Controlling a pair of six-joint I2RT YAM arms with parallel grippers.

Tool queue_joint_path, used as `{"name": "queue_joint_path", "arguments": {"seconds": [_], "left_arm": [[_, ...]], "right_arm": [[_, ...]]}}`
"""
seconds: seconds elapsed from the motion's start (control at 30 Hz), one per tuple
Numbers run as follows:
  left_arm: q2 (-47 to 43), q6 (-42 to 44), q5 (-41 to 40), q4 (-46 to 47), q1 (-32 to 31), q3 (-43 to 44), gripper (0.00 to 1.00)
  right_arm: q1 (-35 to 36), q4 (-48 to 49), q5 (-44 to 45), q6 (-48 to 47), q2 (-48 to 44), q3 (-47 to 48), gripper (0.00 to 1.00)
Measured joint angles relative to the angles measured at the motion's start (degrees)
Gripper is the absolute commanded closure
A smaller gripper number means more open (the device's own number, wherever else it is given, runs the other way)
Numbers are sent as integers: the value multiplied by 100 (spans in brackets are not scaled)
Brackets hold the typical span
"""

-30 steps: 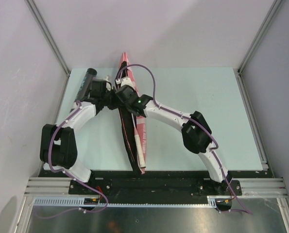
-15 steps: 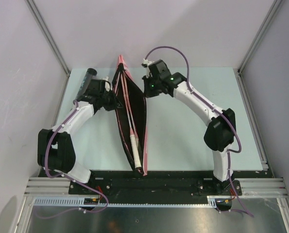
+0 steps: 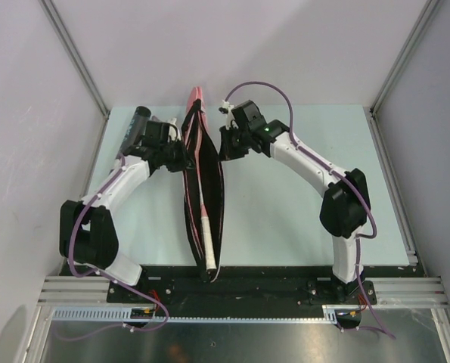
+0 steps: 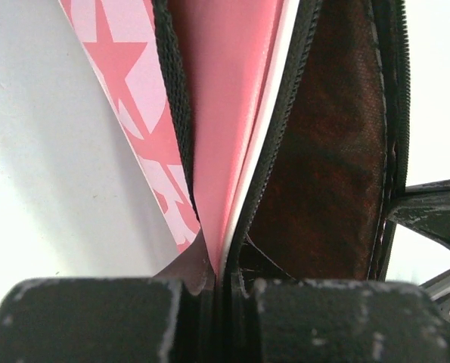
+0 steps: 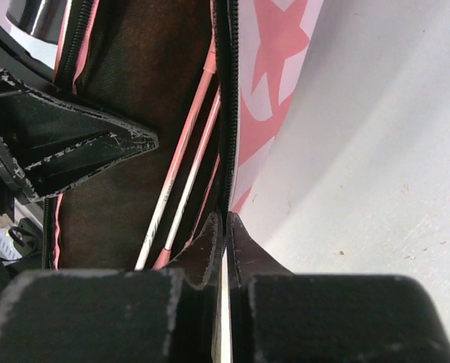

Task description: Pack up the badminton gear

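The big change is the pink racket bag (image 3: 197,198). A second ago it already stood on edge, its mouth narrower, with both arms bunched over its far end and the right arm reaching across it. Now it still stands on edge, running from the far side to the near edge, with its mouth pulled open and the dark lining showing. The right arm has swung back to its own side, so the two arms face each other across the opening. Half a second ago the mouth gaped wider and it has narrowed a little since, though there looks to be room enough to load.

The left hand (image 3: 181,159) is pinched shut on the left zipper lip, and the right hand (image 3: 224,150) is closed tight on the right lip, each nipping fabric between its fingertips.

The rackets (image 3: 206,227) lie inside along the bag, white handle toward the near end, much as before. The black tube (image 3: 137,121) is outside, at the far left behind the left arm, so I'd say packing isn't finished.
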Motion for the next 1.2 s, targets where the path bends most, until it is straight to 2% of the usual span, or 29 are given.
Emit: {"name": "queue_joint_path", "arguments": {"seconds": [0.03,0.17,0.23,0.27,0.37,0.53,0.63,0.67,0.73,0.87,0.97,1.2], "left_arm": [[2,4,-11,-7,-11,4,99],[297,-2,286,85,7,17,99],[428,-4,420,181,7,-4,99],[433,-4,444,221,9,-26,99],[422,-4,501,258,13,-44,100],[420,-7,619,291,61,-70,100],[409,-7,699,345,120,-118,100],[398,-7,726,365,144,-140,100],[380,-9,761,372,186,-162,100],[356,-31,852,393,260,-205,100],[328,-39,855,413,273,-232,100],[308,-46,841,435,282,-260,100]], "right_arm": [[-7,48,0,13,-13,-46,100],[17,127,122,140,-9,-205,70],[72,94,297,199,-9,-219,59],[125,83,450,208,-13,-219,50],[442,-87,966,258,-76,-216,41],[1408,-503,1764,437,-479,-289,41],[1969,-494,2149,693,-966,-706,50],[2114,-450,2297,758,-1128,-905,57],[2280,-286,2361,857,-1412,-1381,59],[2146,63,2116,1021,-1464,-2103,51],[2028,168,2039,1040,-1211,-2243,46],[2026,629,1617,1025,-752,-2275,44]]}}
